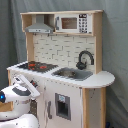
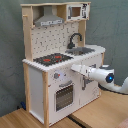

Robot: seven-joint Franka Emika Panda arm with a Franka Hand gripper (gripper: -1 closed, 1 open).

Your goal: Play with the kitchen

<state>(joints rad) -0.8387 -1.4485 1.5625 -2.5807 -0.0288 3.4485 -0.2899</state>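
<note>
Whether the pincer (image 2: 76, 68) is open I cannot tell; pushing crookedly near the knobs (image 2: 57, 76) could tip the kitchen (image 2: 60, 60).

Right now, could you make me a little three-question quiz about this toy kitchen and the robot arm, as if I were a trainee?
1. True or false: the faucet on the kitchen is red.
2. What sits beside the sink on the countertop: A) a hob, B) a toaster, C) a kettle?
3. Fill in: the robot's pincer is at the kitchen's ____ panel.

Key:
1. False, it is black.
2. A, the hob with red rings.
3. Front, near the knobs above the oven door.
</note>
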